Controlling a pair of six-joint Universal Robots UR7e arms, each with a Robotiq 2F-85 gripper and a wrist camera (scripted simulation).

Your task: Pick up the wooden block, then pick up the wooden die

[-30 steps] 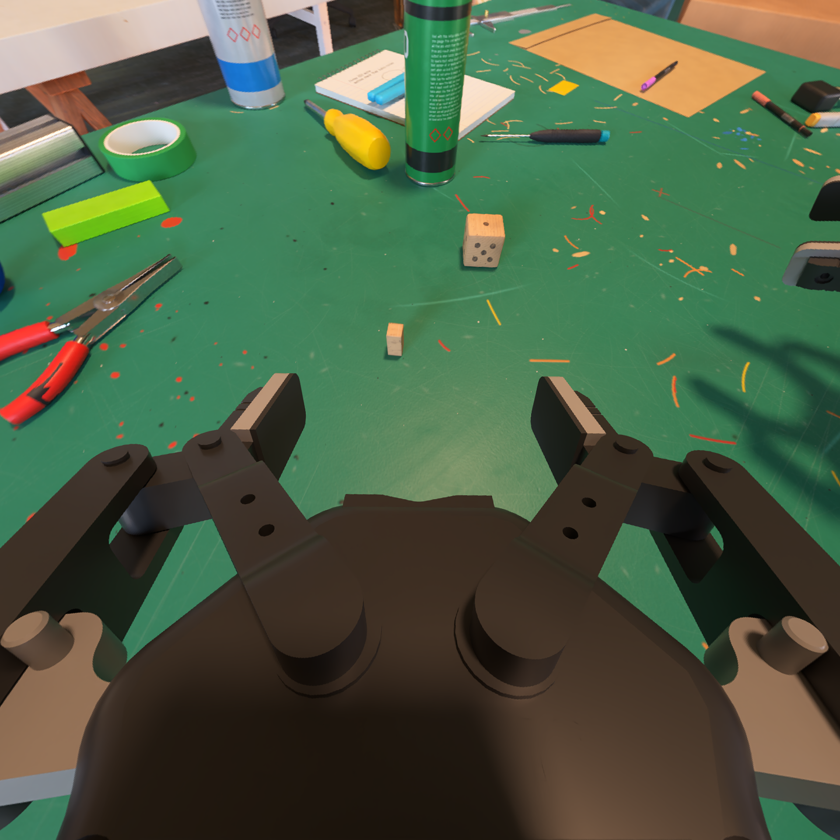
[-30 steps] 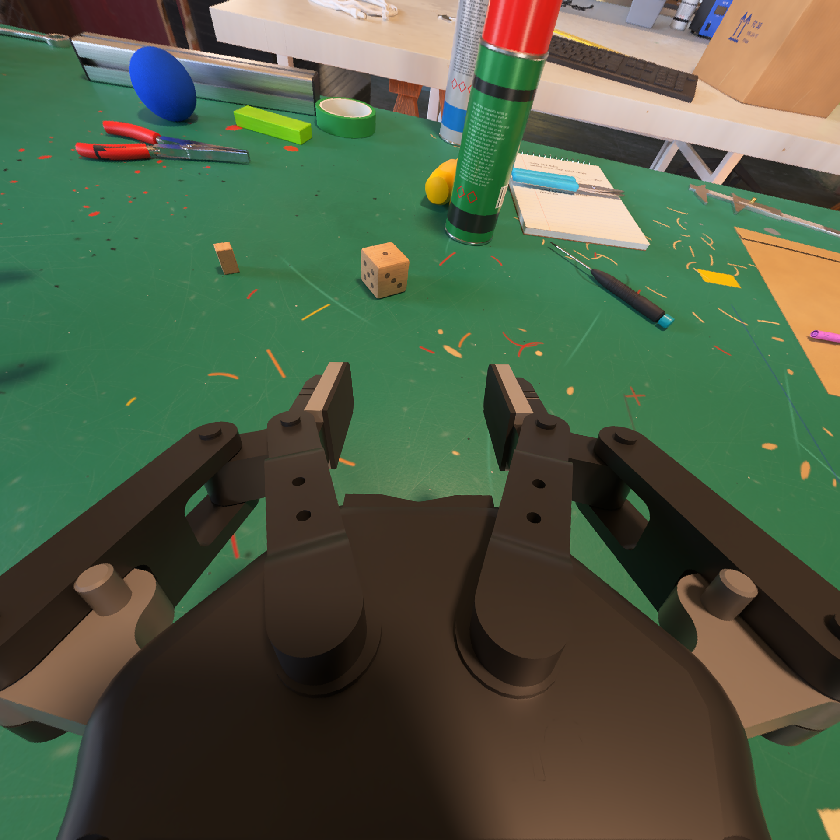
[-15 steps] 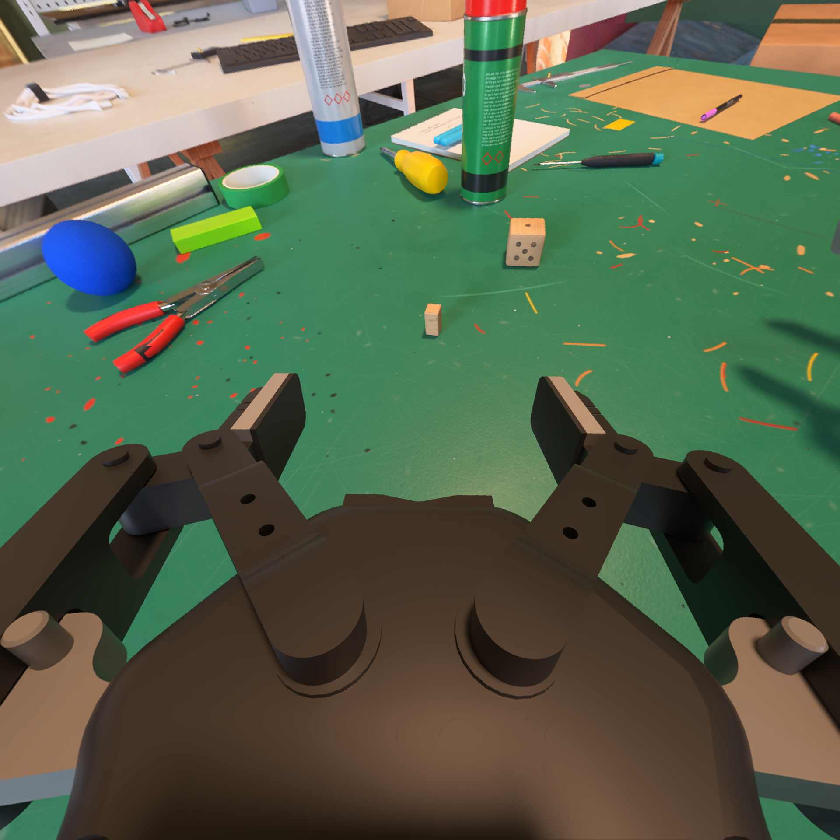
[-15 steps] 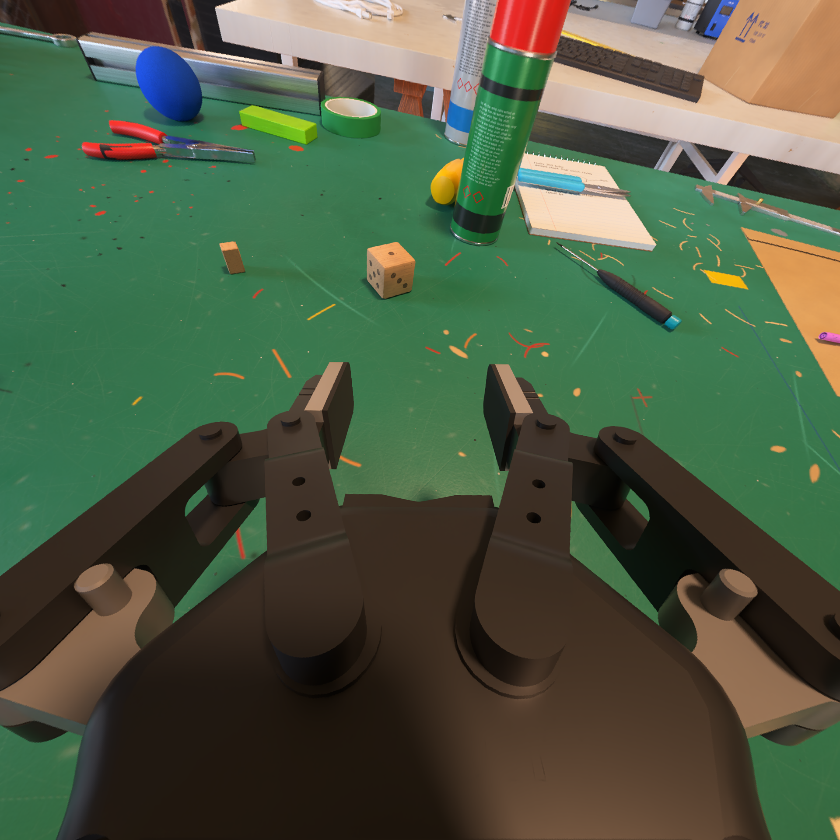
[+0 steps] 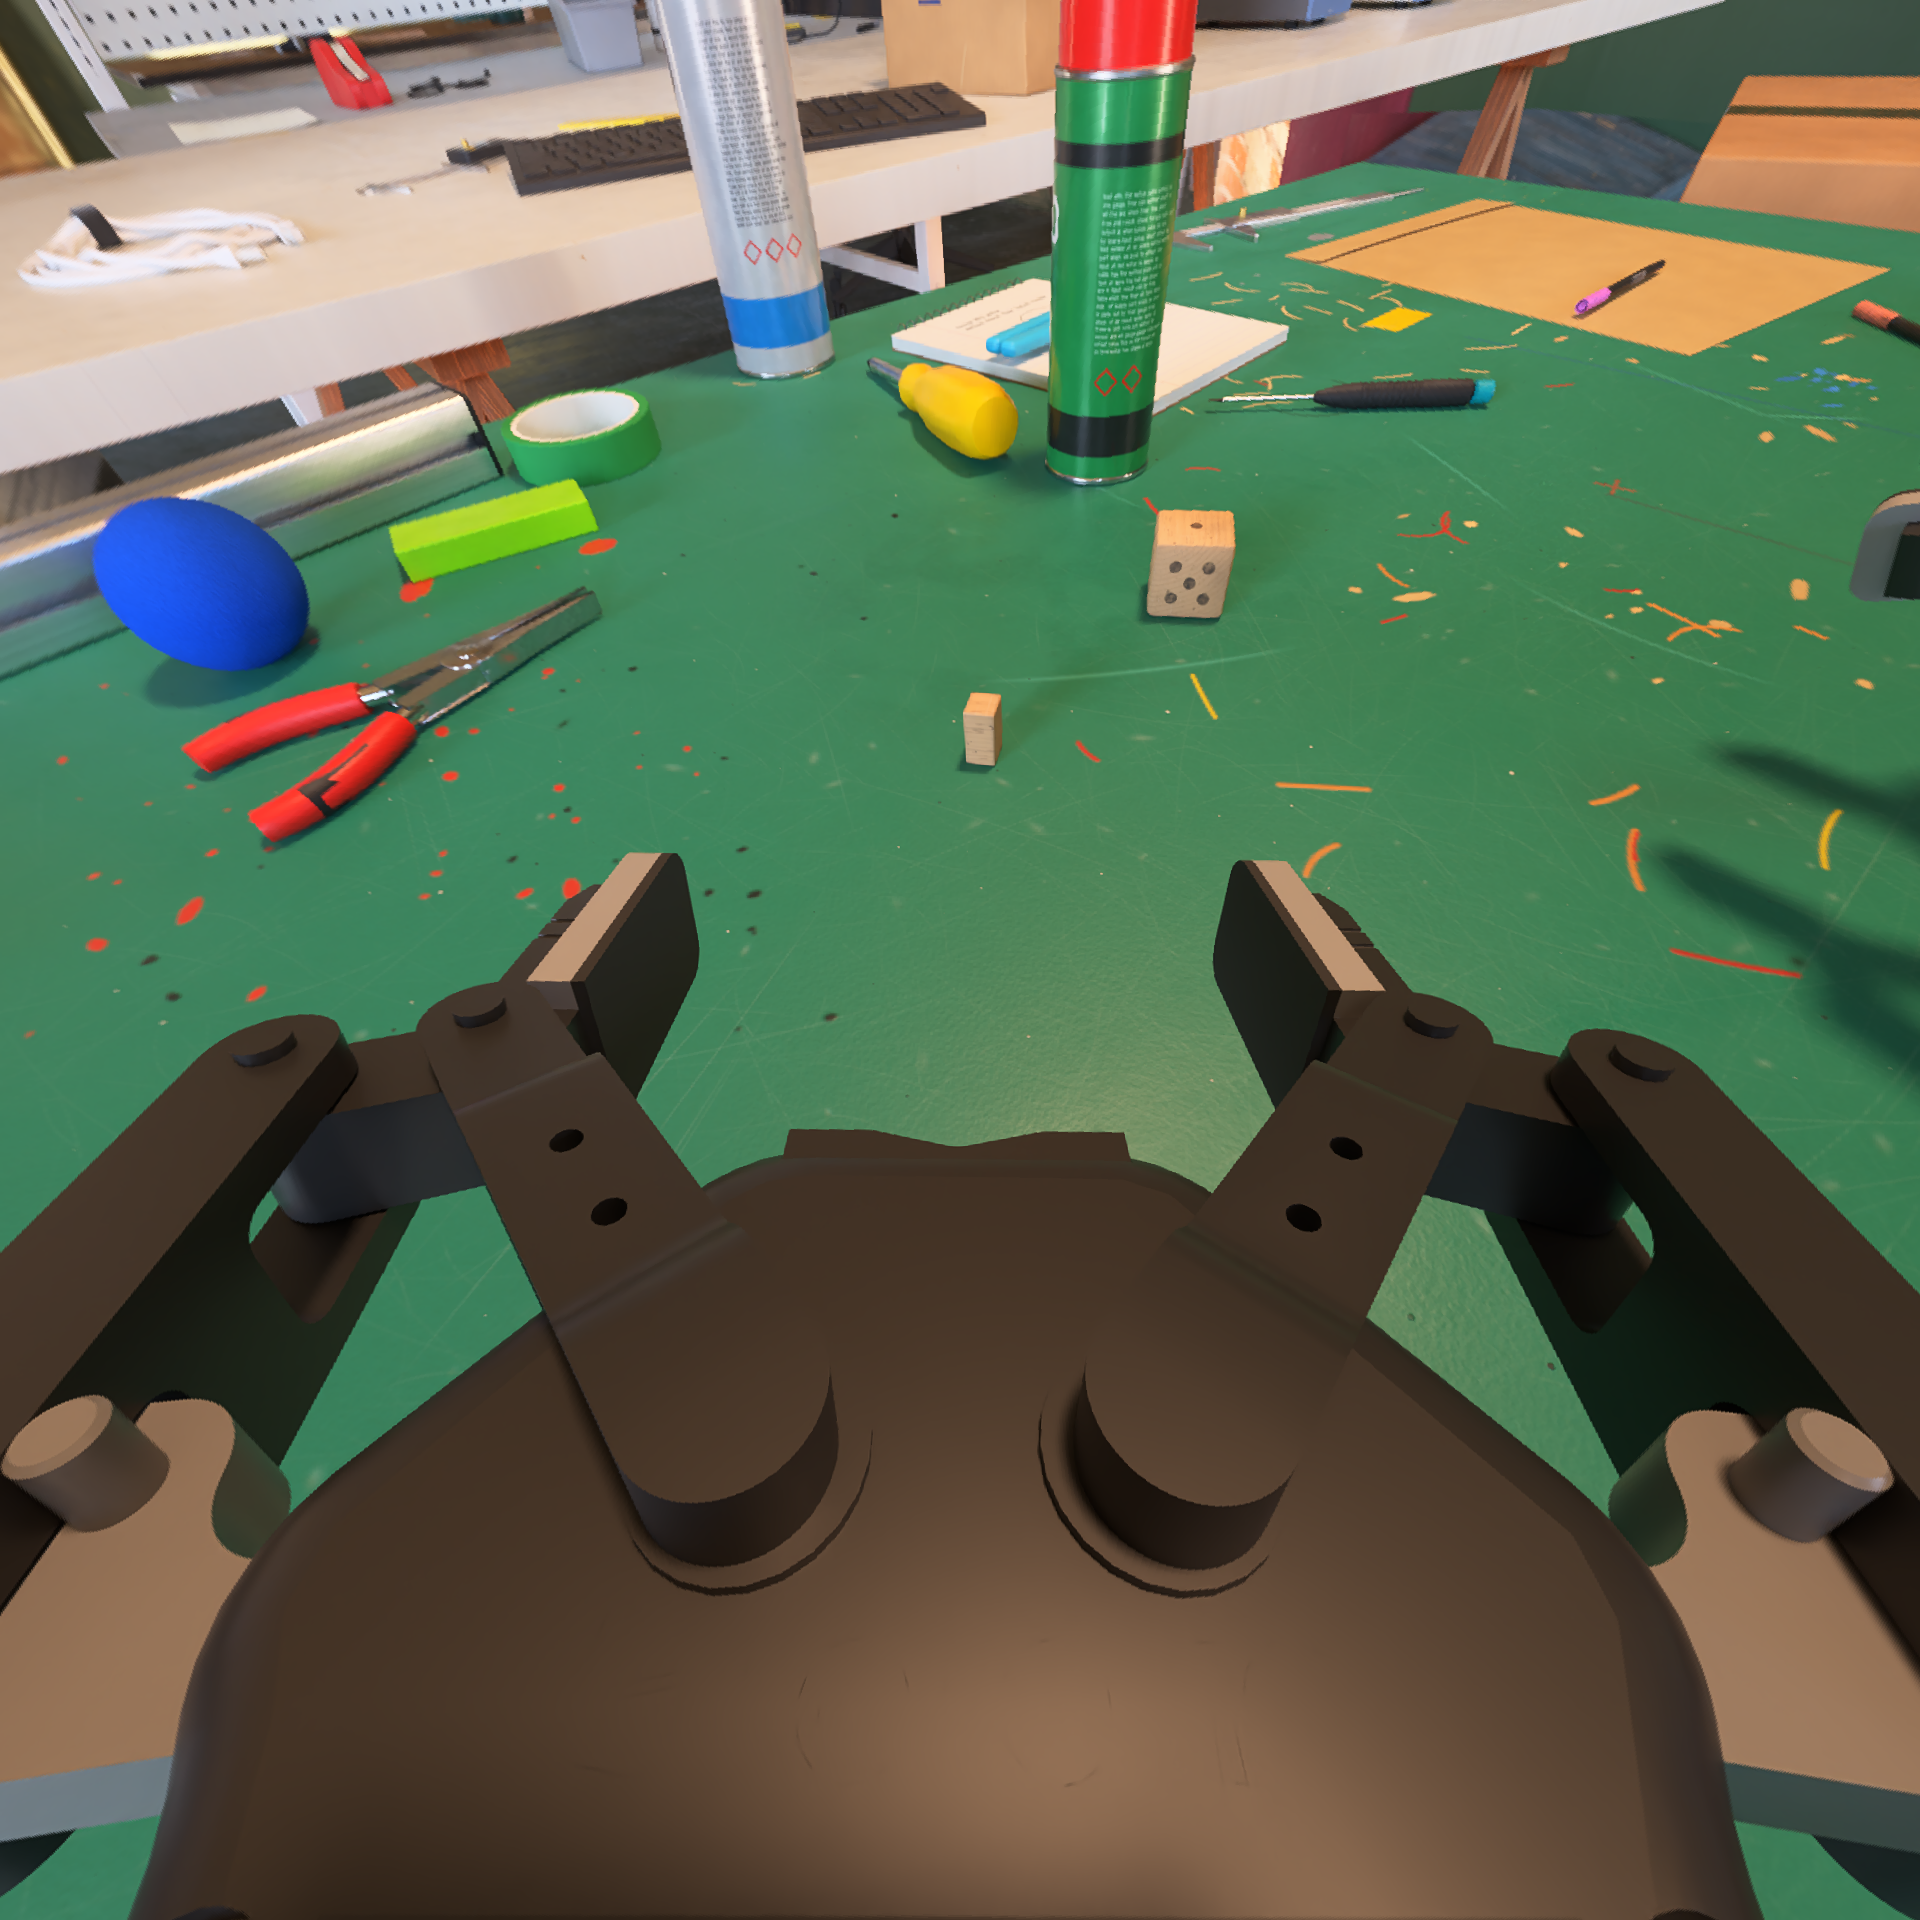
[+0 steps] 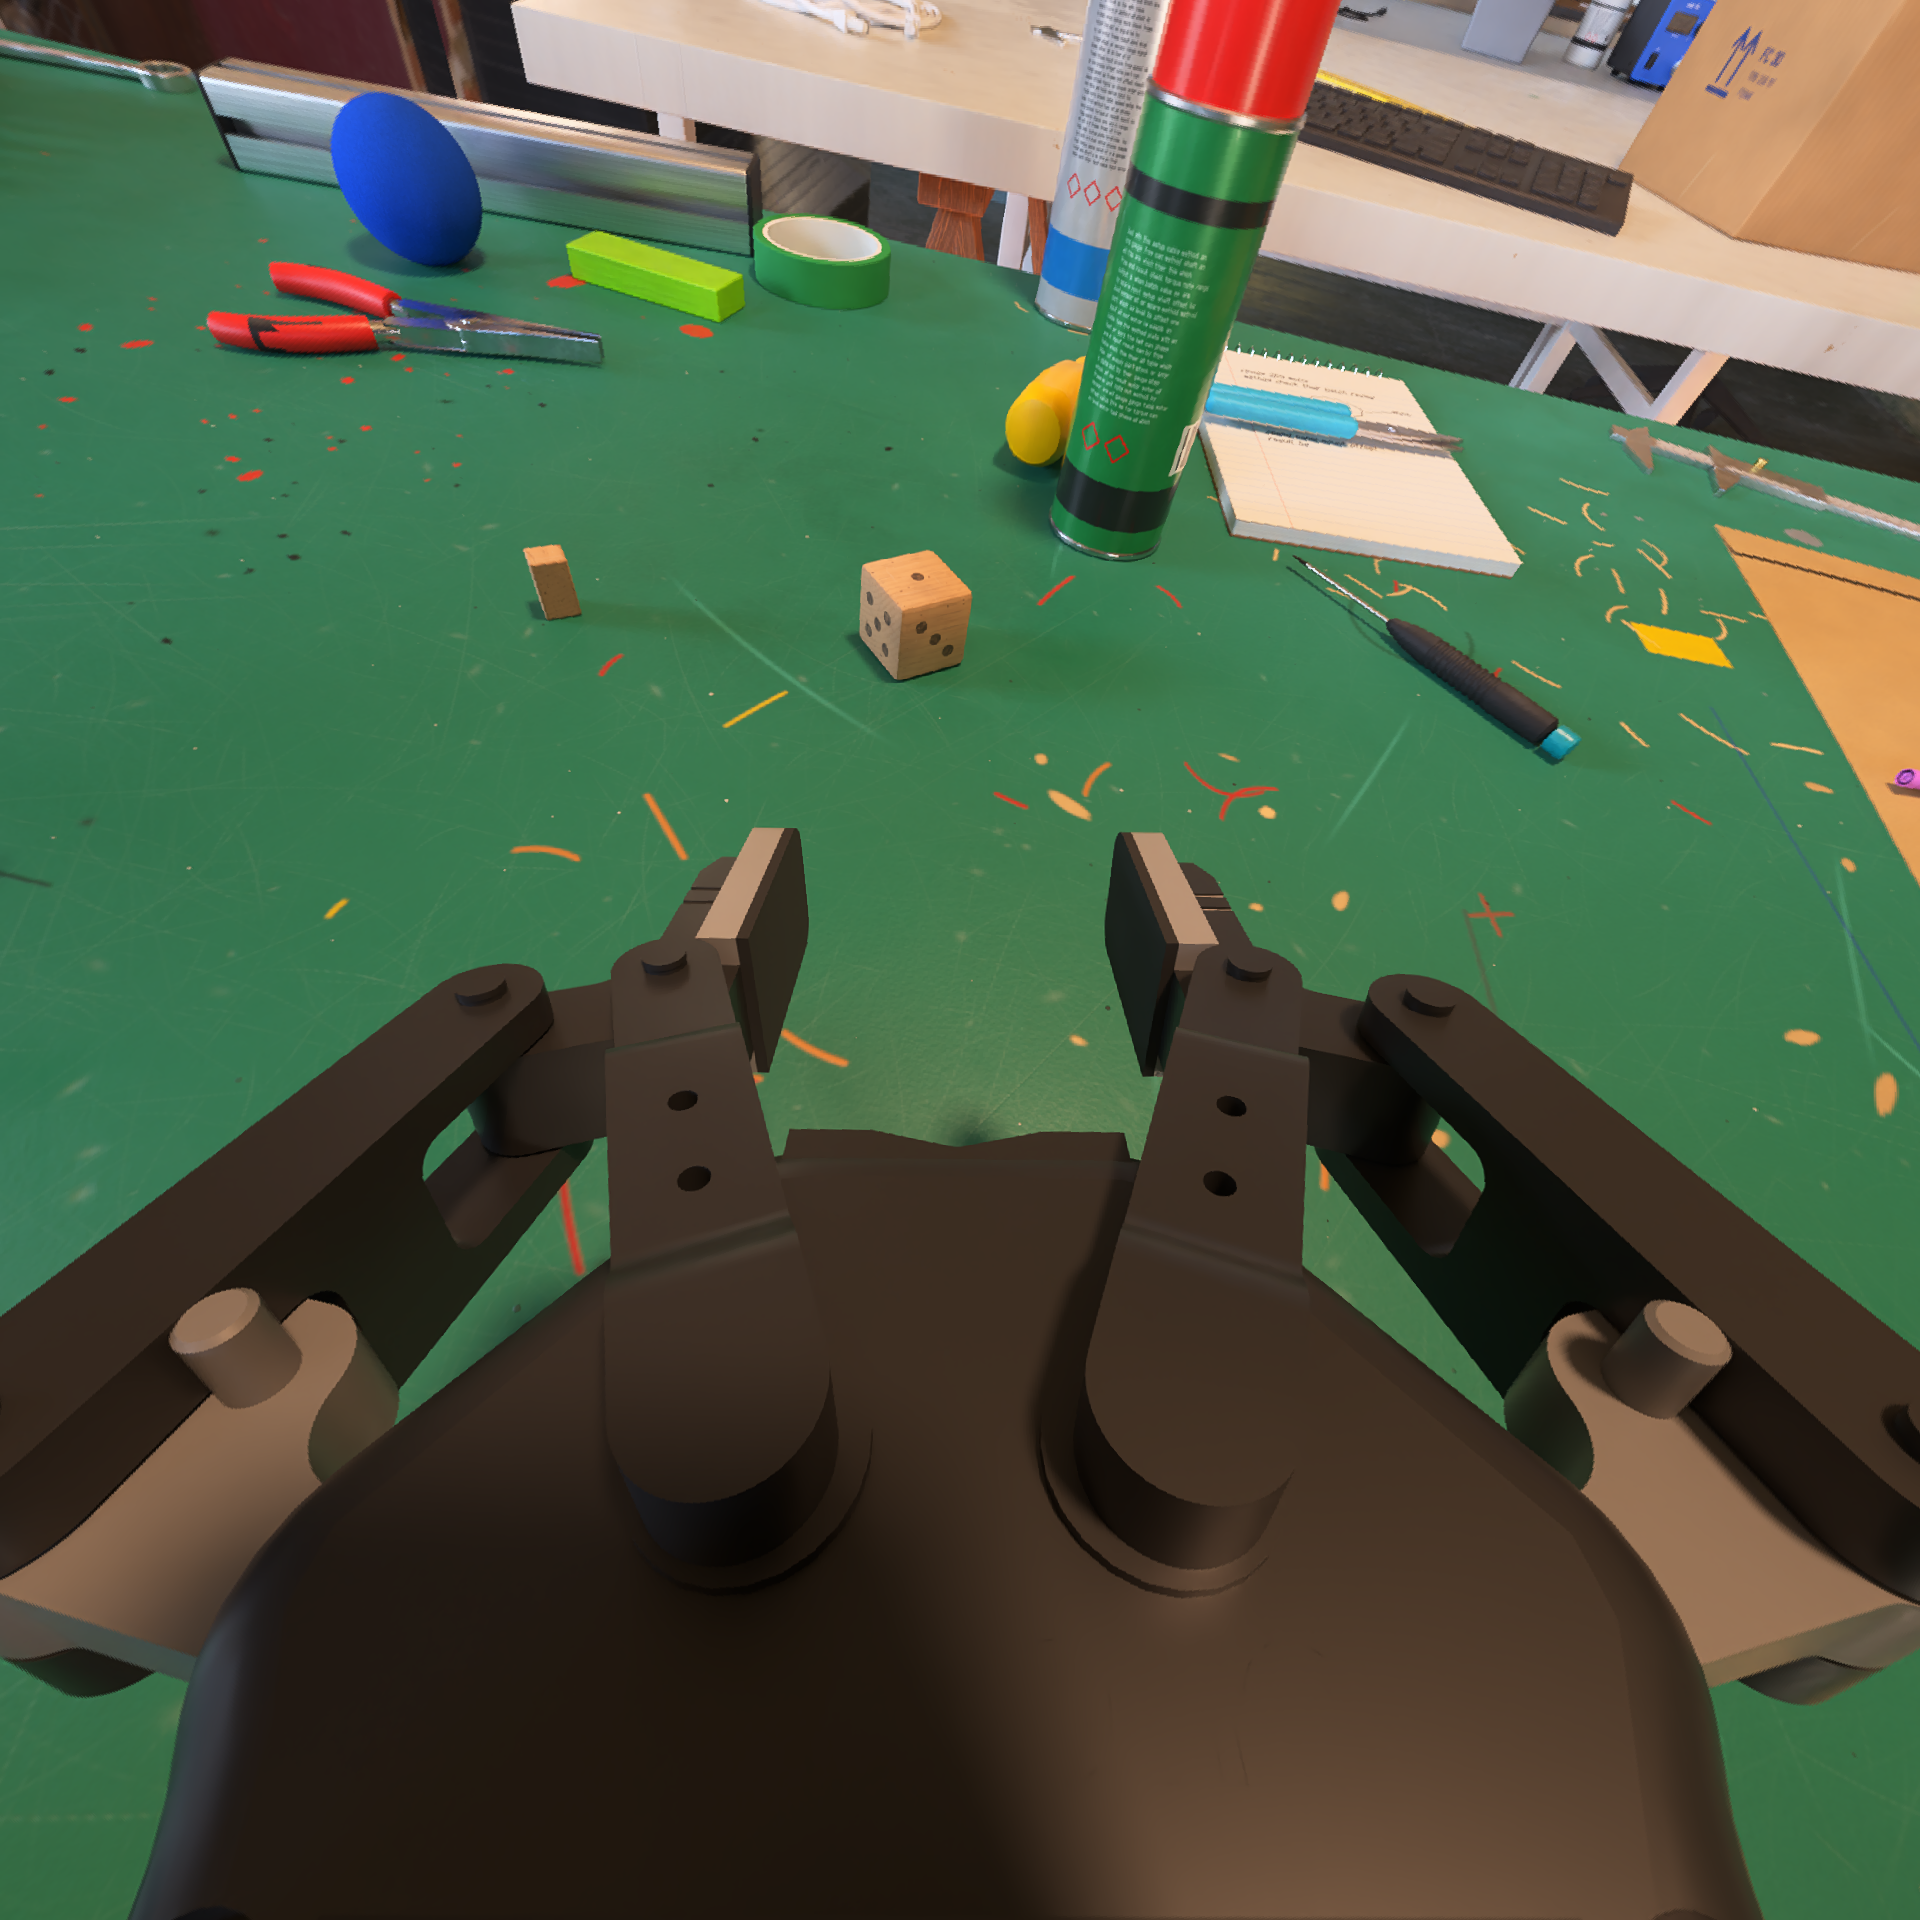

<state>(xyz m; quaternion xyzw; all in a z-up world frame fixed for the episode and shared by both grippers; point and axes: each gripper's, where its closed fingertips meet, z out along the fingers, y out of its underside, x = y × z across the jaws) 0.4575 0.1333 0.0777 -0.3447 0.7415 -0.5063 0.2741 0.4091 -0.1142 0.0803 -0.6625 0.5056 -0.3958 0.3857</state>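
A small wooden block point(image 5: 982, 728) stands upright on the green mat, straight ahead of my left gripper point(image 5: 954, 925), which is open and empty, well short of it. The wooden die point(image 5: 1191, 564) sits beyond the block, to its right. In the right wrist view the die point(image 6: 914, 615) lies ahead of my right gripper point(image 6: 956, 914), slightly to the left. That gripper is open and empty, its jaws narrower than the left's. The block point(image 6: 552, 582) stands further left.
A green spray can point(image 5: 1108, 260) with a red cap, a silver can point(image 5: 748, 187), a yellow-handled screwdriver point(image 5: 956, 409) and a notepad point(image 6: 1351, 478) stand behind the die. Red pliers point(image 5: 364, 717), a blue ball point(image 5: 200, 584), a lime bar point(image 5: 490, 528) and green tape point(image 5: 582, 434) lie left.
The left wrist view has tilted up and drawn back: the block and die look smaller and farther, and the far bench now shows. The right gripper has hardly moved. Both stay open.
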